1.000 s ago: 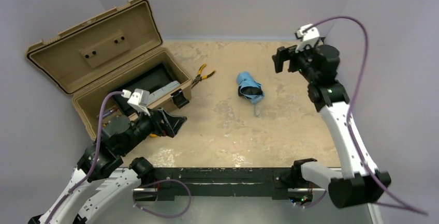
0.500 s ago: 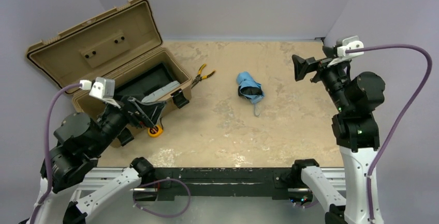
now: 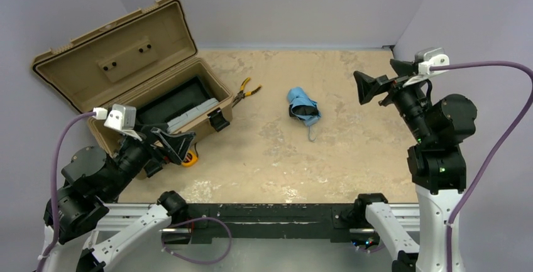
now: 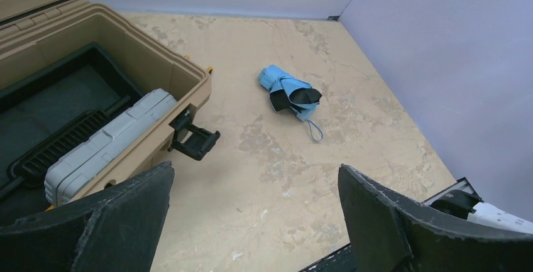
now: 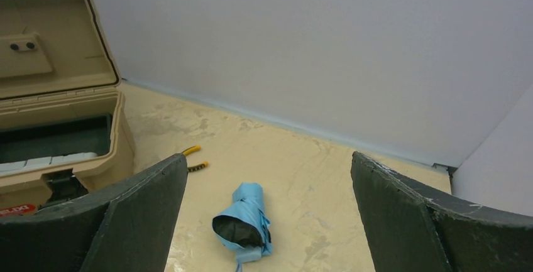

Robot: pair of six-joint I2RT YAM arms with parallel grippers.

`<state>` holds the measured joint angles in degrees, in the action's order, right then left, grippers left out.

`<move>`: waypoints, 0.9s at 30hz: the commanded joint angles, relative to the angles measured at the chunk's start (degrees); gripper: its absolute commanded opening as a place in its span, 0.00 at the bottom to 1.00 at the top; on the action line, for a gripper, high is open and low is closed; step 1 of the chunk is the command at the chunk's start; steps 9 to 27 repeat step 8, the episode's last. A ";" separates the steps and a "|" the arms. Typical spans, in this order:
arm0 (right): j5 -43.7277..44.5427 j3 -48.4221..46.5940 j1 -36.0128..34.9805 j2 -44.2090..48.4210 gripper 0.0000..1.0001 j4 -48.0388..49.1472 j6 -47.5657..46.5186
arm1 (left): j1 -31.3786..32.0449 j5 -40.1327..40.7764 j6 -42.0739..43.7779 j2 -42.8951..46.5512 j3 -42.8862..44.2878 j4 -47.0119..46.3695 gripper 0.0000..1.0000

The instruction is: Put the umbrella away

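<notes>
Lying folded on the table (image 3: 352, 159), the umbrella (image 3: 302, 108) sits right of the open toolbox (image 3: 119, 52), untouched; left gripper (image 3: 179, 141) & right gripper (image 3: 366, 88) both empty, jaws wide apart. Judged light, soft, slippery fabric over stiff core: grip across bundle's middle, not wrist loop.

Folded sky-blue cloth umbrella (image 3: 303, 110) looks soft, matt; boxy tan plastic toolbox (image 3: 126, 61) matt, hard; mottled beige tabletop (image 3: 283, 159) smooth

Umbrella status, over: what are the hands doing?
Left hand open, empty. Right hand open, empty. Umbrella folded on table, untouched. Pliers lie between it and open toolbox.
</notes>
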<state>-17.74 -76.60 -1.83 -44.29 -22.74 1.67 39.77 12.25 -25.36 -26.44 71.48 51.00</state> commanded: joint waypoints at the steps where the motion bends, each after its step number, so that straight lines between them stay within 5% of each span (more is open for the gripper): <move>1: -1.75 -0.90 0.42 -0.09 0.99 0.93 1.05 | -0.21 0.67 2.11 0.34 -0.14 0.15 1.00; 27: -3.00 -0.18 0.78 0.04 0.99 1.36 -0.12 | -0.21 0.58 2.25 0.54 -0.18 0.30 1.00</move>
